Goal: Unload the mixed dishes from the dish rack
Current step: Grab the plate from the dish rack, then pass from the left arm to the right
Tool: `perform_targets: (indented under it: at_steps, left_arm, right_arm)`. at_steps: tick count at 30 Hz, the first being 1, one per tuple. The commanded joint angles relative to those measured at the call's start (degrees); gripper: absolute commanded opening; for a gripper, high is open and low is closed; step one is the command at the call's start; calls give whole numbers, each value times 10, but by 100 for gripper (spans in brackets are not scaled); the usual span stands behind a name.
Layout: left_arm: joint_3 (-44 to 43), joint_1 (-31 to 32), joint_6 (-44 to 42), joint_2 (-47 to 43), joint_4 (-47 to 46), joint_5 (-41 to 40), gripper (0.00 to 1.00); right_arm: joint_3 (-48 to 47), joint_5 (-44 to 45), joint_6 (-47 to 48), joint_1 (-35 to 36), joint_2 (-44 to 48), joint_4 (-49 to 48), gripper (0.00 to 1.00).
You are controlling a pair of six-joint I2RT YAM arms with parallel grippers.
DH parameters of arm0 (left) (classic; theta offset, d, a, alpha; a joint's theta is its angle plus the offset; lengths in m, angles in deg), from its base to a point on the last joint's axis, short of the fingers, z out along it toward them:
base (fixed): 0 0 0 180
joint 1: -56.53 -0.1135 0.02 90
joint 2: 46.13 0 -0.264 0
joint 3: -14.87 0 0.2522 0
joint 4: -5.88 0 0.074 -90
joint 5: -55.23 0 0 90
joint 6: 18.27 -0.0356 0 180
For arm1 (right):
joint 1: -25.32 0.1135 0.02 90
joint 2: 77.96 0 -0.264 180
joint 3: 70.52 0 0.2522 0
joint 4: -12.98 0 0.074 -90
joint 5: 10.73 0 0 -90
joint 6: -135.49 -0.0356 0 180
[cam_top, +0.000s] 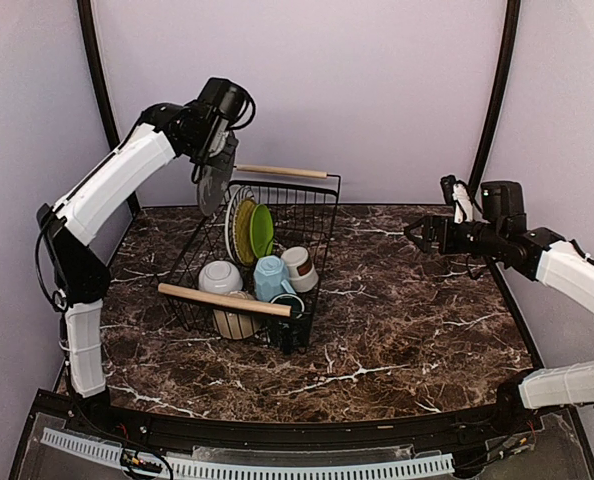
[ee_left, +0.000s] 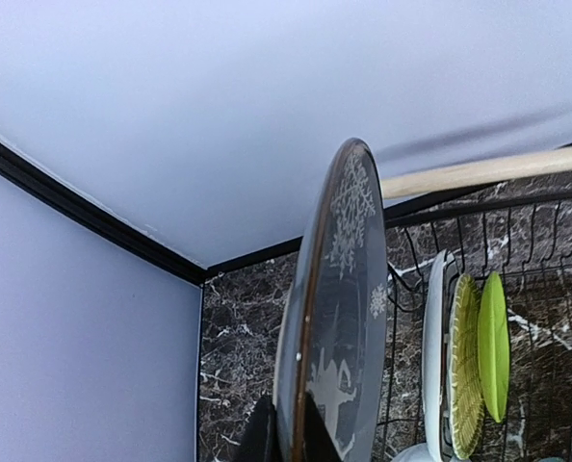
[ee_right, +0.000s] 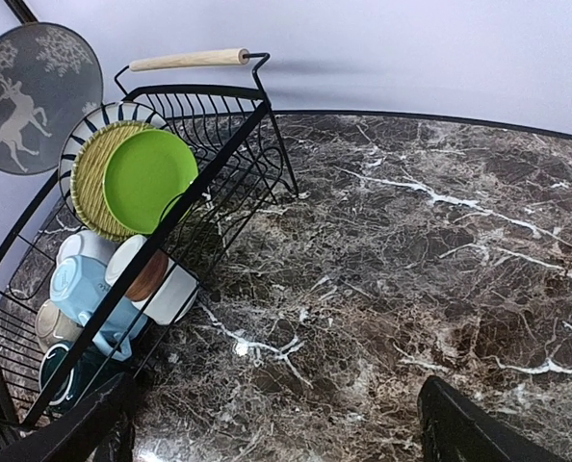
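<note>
What the left gripper holds: a grey plate with a white deer and snowflakes on it. The fingers are pinched tight on the plate's edge.
Where the grey plate is: up in the air, standing on its edge, over the far left corner of the dish rack. It does not touch the rack.
Right gripper: its fingers are wide apart and hold nothing. It hangs over the right side of the dark marble table, well apart from the rack.
Dish rack: a black wire basket in the middle of the table, with a wooden handle at the far end and one at the near end.
Far end of the rack: a black-and-white striped plate, a yellow plate and a lime-green plate stand on edge, side by side.
Near end of the rack: a white bowl, a cream bowl, a light blue mug, a brown-white cup and a dark green mug sit close together.
</note>
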Motion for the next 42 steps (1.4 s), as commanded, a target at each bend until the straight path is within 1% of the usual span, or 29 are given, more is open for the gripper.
perform_targets:
  at_steps: [1, 6, 7, 8, 9, 10, 11, 12, 13, 14, 15, 16, 17, 18, 19, 20, 21, 22, 23, 24, 25, 29, 31, 34, 37, 39, 40, 42]
  left_arm:
    - [-3, 3, 34, -125, -44, 49, 1]
    - [55, -2, 82, -189, -70, 113, 1]
    - [65, -10, 101, -197, -75, 147, 1]
    - [88, -16, 112, -220, -90, 169, 1]
    - [121, -31, 136, -233, -100, 216, 1]
    - [141, -39, 149, -259, -124, 241, 1]
    - [182, -59, 176, -274, -141, 296, 1]
    - [209, -69, 190, -305, -178, 326, 1]
    - [262, -91, 218, -319, -202, 388, 1]
    - [287, -101, 233, -347, -251, 419, 1]
    - [334, -118, 259, -357, -274, 480, 1]
    - [354, -124, 271, -375, -317, 535, 1]
    - [392, -132, 291, -380, -337, 558, 1]
    - [409, -133, 301, -388, -379, 605, 1]
    - [445, -134, 325, -391, -400, 627, 1]
    - [465, -134, 339, -394, -452, 673, 1]
    - [501, -135, 371, -394, -481, 695, 1]
    - [519, -135, 388, -393, -537, 728, 1]
    - [550, -135, 416, -391, -591, 743, 1]
    - [562, -135, 442, -388, -614, 769, 1]
    - [581, -135, 454, -383, -649, 780, 1]
    - [616, -118, 505, -358, -732, 816, 1]
    - [622, -97, 511, -344, -750, 825, 1]
    - [624, -59, 500, -325, -751, 813, 1]
    - [630, -40, 511, -303, -773, 813, 1]
    - [633, -32, 520, -292, -784, 819, 1]
    - [634, -28, 519, -289, -784, 818, 1]
    - [638, -22, 514, -288, -777, 810, 1]
  right_arm:
    - [-3, -18, -13, 2, -8, -22, 99]
    - [-3, -25, -19, 3, -9, -21, 99]
    - [-4, -25, -21, 3, -12, -19, 99]
    - [-5, -25, -22, 3, -13, -17, 99]
    - [-7, -26, -22, 3, -16, -14, 99]
    - [-9, -29, -24, 3, -18, -13, 99]
    - [-10, -33, -25, 4, -21, -12, 99]
    - [-11, -39, -28, 5, -23, -15, 99]
    - [-12, -45, -31, 6, -25, -17, 99]
    - [-13, -52, -35, 8, -28, -22, 99]
    - [-14, -60, -40, 10, -32, -26, 99]
    - [-15, -69, -44, 13, -36, -31, 99]
    - [-17, -79, -50, 15, -41, -36, 99]
    - [-18, -91, -55, 18, -49, -43, 99]
    - [-19, -104, -62, 21, -55, -51, 99]
    - [-20, -119, -70, 24, -62, -61, 99]
    - [-19, -141, -82, 28, -67, -74, 99]
    - [-17, -162, -94, 31, -72, -96, 99]
    - [-15, -182, -106, 34, -78, -114, 99]
    - [-14, -202, -121, 38, -83, -129, 99]
    - [-12, -225, -136, 39, -89, -156, 99]
    - [-13, -304, -200, 50, -115, -237, 97]
    - [-20, -328, -226, 56, -130, -264, 95]
    - [-30, -345, -249, 65, -145, -286, 90]
    - [-23, -346, -272, 68, -152, -311, 87]
    - [-18, -356, -284, 68, -160, -325, 82]
    - [-14, -361, -292, 68, -161, -334, 80]
    - [-4, -366, -308, 68, -160, -358, 79]
